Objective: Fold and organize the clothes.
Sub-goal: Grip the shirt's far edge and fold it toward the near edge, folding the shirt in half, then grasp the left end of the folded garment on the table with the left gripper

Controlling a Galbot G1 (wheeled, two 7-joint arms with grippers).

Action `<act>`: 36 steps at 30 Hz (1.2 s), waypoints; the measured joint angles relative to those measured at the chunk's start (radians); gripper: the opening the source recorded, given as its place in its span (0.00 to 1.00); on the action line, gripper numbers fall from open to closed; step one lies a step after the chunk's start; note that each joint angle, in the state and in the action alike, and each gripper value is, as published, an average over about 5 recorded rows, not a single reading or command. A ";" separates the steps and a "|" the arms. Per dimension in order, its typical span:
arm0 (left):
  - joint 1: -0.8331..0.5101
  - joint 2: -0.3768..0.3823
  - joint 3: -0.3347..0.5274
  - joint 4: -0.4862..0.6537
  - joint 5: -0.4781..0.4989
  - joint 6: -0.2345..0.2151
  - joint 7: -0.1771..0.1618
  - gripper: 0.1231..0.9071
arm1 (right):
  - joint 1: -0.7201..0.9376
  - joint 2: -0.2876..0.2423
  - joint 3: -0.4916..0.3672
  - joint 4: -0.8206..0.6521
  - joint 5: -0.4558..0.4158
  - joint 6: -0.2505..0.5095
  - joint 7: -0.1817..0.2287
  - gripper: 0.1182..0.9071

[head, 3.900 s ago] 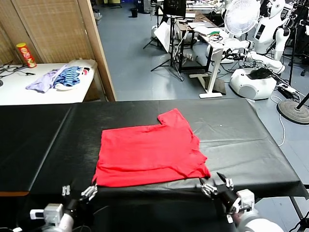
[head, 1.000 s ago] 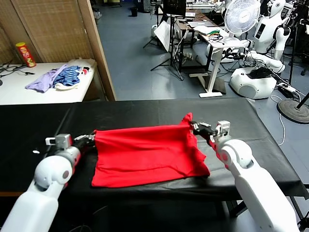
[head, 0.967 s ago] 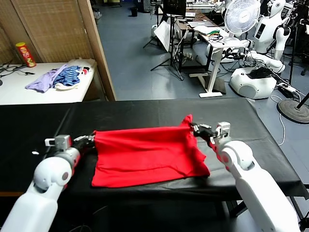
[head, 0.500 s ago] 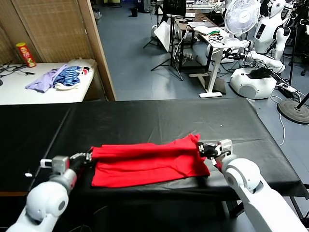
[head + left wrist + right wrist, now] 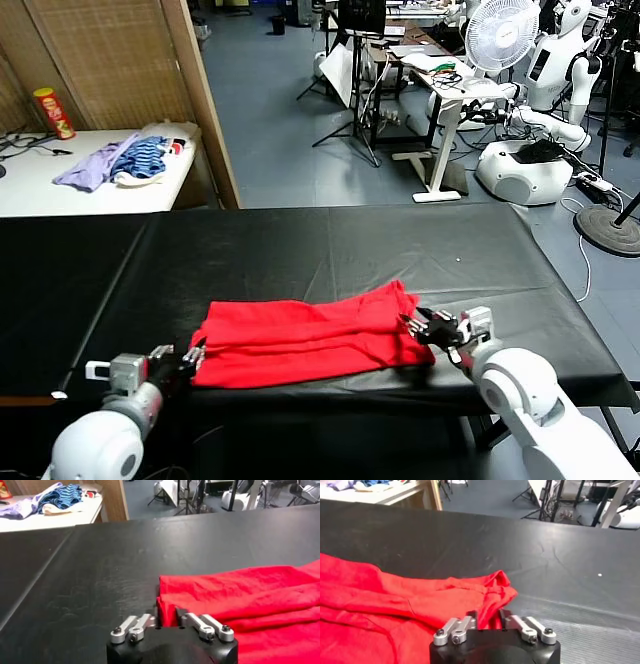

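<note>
— What's the room like?

— A workshop with a blue-grey floor. A long desk (image 5: 300,240) covered in black cloth runs across the front. Behind it stand a white fan (image 5: 500,35), other white robots (image 5: 560,60) and a white side table (image 5: 60,185) holding a lavender garment (image 5: 90,165), a blue-striped garment (image 5: 143,158) and a red can (image 5: 53,113).

— And the red T-shirt (image 5: 305,335)?

— It lies on the desk near the front edge, folded over into a long band with rumpled layers and a bunched corner at its right end.

— Where is the left end effector (image 5: 180,362)?

— Low at the front edge, just at the shirt's left end. In the left wrist view its fingers (image 5: 131,628) stand apart on either side of the folded edge, not pinching it.

— The right end effector (image 5: 425,327)?

— At the shirt's right end, by the bunched corner. Its fingers (image 5: 457,627) are spread in the right wrist view, with the cloth lying just ahead between them, loose.
</note>
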 joint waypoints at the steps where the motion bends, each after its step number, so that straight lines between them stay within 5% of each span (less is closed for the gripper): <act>1: -0.006 -0.003 -0.003 -0.002 -0.008 -0.003 -0.002 0.73 | 0.014 0.011 -0.004 -0.013 -0.016 0.016 0.003 0.85; 4: -0.038 -0.013 -0.002 0.012 -0.039 -0.019 -0.025 0.84 | 0.063 0.050 -0.027 -0.066 -0.071 0.050 0.005 0.86; 8: -0.112 -0.030 0.016 0.075 -0.092 -0.040 -0.054 0.86 | 0.122 0.101 -0.067 -0.157 -0.118 0.062 0.005 0.86; 20: -0.298 -0.089 0.081 0.303 -0.109 -0.040 -0.032 0.84 | 0.213 0.207 -0.137 -0.351 -0.158 0.059 -0.024 0.85; 26: -0.306 -0.093 0.082 0.356 -0.105 -0.036 -0.009 0.57 | 0.214 0.225 -0.143 -0.374 -0.174 0.064 -0.027 0.69; 32: -0.290 -0.100 0.082 0.357 -0.092 -0.042 0.018 0.15 | 0.202 0.243 -0.144 -0.378 -0.203 0.098 -0.001 0.32; 36: -0.278 -0.113 0.083 0.347 -0.045 -0.073 0.030 0.01 | 0.182 0.262 -0.147 -0.380 -0.244 0.156 0.050 0.07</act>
